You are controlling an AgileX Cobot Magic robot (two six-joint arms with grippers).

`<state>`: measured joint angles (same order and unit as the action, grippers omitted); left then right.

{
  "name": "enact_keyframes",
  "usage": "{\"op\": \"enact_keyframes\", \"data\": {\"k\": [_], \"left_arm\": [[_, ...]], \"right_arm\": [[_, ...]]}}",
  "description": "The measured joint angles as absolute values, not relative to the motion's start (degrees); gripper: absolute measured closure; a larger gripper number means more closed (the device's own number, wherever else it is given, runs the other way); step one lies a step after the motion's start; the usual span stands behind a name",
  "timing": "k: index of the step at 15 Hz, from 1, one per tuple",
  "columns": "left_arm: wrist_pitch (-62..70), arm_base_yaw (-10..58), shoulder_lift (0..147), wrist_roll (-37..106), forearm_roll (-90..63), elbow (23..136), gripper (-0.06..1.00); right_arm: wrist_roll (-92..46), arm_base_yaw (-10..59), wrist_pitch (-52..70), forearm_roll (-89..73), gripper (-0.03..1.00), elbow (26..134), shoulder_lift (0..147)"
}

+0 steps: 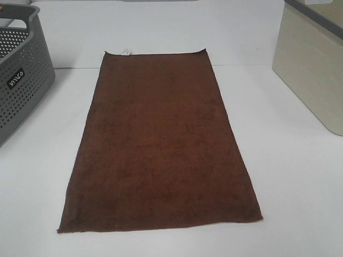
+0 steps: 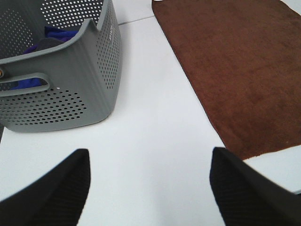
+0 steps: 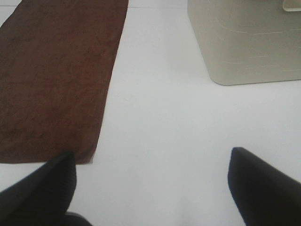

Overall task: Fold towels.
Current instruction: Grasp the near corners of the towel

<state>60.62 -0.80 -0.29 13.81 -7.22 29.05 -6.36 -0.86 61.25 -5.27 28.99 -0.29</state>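
Note:
A dark reddish-brown plush towel (image 1: pixel 161 144) lies flat and spread out on the white table, its long side running from front to back. A small white tag (image 1: pixel 127 52) shows on its far short edge. Neither gripper shows in the exterior high view. In the left wrist view my left gripper (image 2: pixel 149 162) is open and empty above bare table, left of the towel's (image 2: pixel 240 66) near left corner. In the right wrist view my right gripper (image 3: pixel 153 162) is open and empty above bare table, right of the towel's (image 3: pixel 56 80) near right corner.
A grey perforated basket (image 1: pixel 21 75) stands at the left edge; the left wrist view shows blue cloth (image 2: pixel 51 35) inside the basket (image 2: pixel 70 94). A beige bin (image 1: pixel 313 64) stands at the right; it also shows in the right wrist view (image 3: pixel 244 42).

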Motion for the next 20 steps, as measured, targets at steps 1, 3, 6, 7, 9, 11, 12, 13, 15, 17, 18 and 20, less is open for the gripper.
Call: {"op": "enact_keyframes", "data": {"k": [1, 3, 6, 7, 9, 11, 12, 13, 15, 17, 18, 20], "left_arm": [[60.6, -0.8, -0.3, 13.8, -7.2, 29.0, 0.26], [60.6, -0.8, -0.3, 13.8, -7.2, 29.0, 0.26], [60.6, -0.8, -0.3, 13.8, -7.2, 29.0, 0.26], [60.6, -0.8, -0.3, 13.8, -7.2, 29.0, 0.26], [60.6, -0.8, -0.3, 13.8, -7.2, 29.0, 0.26], [60.6, -0.8, -0.3, 13.8, -7.2, 29.0, 0.26], [60.6, -0.8, -0.3, 13.8, -7.2, 29.0, 0.26], [60.6, -0.8, -0.3, 13.8, -7.2, 29.0, 0.26], [60.6, -0.8, -0.3, 13.8, -7.2, 29.0, 0.26], [60.6, -0.8, -0.3, 13.8, -7.2, 29.0, 0.26], [60.6, -0.8, -0.3, 13.8, -7.2, 29.0, 0.26], [60.6, -0.8, -0.3, 13.8, -7.2, 29.0, 0.26]], "right_arm": [[-6.4, -0.9, 61.2, -5.3, 0.14, 29.0, -0.3], [-6.4, -0.9, 61.2, -5.3, 0.14, 29.0, -0.3], [-6.4, -0.9, 61.2, -5.3, 0.14, 29.0, -0.3], [-6.4, -0.9, 61.2, -5.3, 0.14, 29.0, -0.3], [-6.4, -0.9, 61.2, -5.3, 0.14, 29.0, -0.3], [-6.4, -0.9, 61.2, -5.3, 0.14, 29.0, -0.3], [-6.4, -0.9, 61.2, -5.3, 0.14, 29.0, -0.3], [-6.4, -0.9, 61.2, -5.3, 0.14, 29.0, -0.3], [-6.4, -0.9, 61.2, -5.3, 0.14, 29.0, -0.3], [-6.4, -0.9, 61.2, -5.3, 0.14, 29.0, -0.3], [-6.4, -0.9, 61.2, -5.3, 0.14, 29.0, -0.3], [-6.4, -0.9, 61.2, -5.3, 0.14, 29.0, -0.3]]}}
